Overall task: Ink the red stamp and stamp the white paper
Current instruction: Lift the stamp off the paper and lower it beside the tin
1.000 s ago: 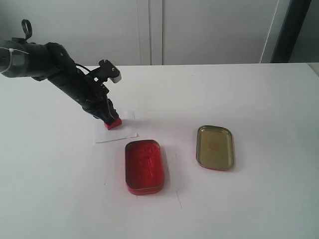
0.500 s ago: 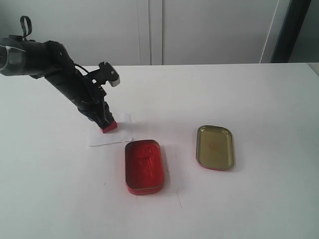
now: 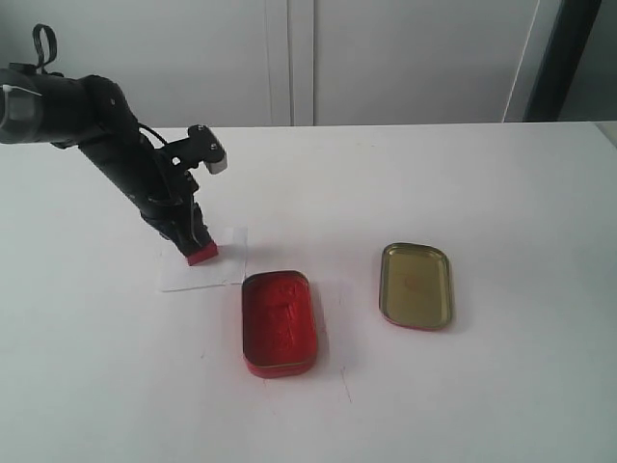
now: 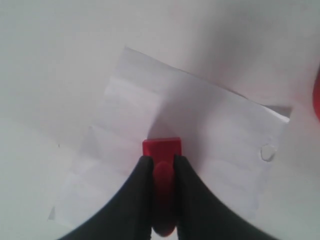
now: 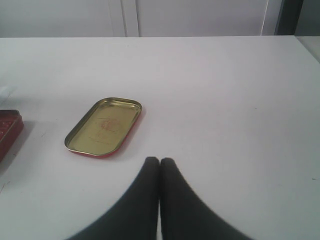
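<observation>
You see the left arm slanting down from the tabletop's left edge. Its end effector [image 4: 161, 161] pinches the red stamp [image 4: 161, 148] by the handle, the square plastic base set on the thin, creased white paper [image 4: 215, 135], left of the tabletop's middle. The right end effector [image 5: 159, 162] has its fingers pressed together.

The left gripper [image 3: 194, 245], its fingers [image 4: 141, 181] pinching the red stamp [image 3: 201, 255], now sits further left and nearer the camera than 1 second ago. The white paper [image 3: 225, 266] under it slides across the desk [image 3: 482, 193] the same way.
</observation>
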{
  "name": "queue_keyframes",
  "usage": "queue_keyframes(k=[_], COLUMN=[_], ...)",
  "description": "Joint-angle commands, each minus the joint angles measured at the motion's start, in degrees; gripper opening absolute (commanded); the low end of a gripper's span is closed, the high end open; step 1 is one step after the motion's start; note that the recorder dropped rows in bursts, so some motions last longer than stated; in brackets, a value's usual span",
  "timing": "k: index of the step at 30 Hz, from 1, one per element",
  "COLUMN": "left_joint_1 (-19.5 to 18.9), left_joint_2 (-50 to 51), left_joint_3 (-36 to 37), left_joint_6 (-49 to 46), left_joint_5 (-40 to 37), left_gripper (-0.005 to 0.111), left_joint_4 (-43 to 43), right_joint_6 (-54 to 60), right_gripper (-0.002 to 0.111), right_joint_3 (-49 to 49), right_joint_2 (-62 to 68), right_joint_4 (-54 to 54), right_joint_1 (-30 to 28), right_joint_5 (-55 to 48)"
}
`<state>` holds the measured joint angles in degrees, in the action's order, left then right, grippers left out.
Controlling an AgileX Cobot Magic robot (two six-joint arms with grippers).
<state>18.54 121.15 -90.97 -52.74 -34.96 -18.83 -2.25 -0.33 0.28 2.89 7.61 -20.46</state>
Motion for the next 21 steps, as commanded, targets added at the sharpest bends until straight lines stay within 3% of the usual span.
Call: queue_keyframes(k=[1,21], left_joint_1=[0.0,0.4], left_joint_2=[-0.5,-4.1], left_joint_3=[0.2,-1.7], left_joint_6=[-0.8,-1.0], left_joint_5=[-2.0,-2.3], left_gripper=[0.000,0.000], left_joint_4=[-2.8,-3.4], right_joint_6=[0.1,0.1], right_gripper=[0.000,0.000], right_joint_3=[0.3,0.3], right_joint_2=[-0.3,-0.3], right_joint_4=[0.1,0.1], right_joint_1=[-0.3,-0.3], right_joint_5=[0.8,0.8])
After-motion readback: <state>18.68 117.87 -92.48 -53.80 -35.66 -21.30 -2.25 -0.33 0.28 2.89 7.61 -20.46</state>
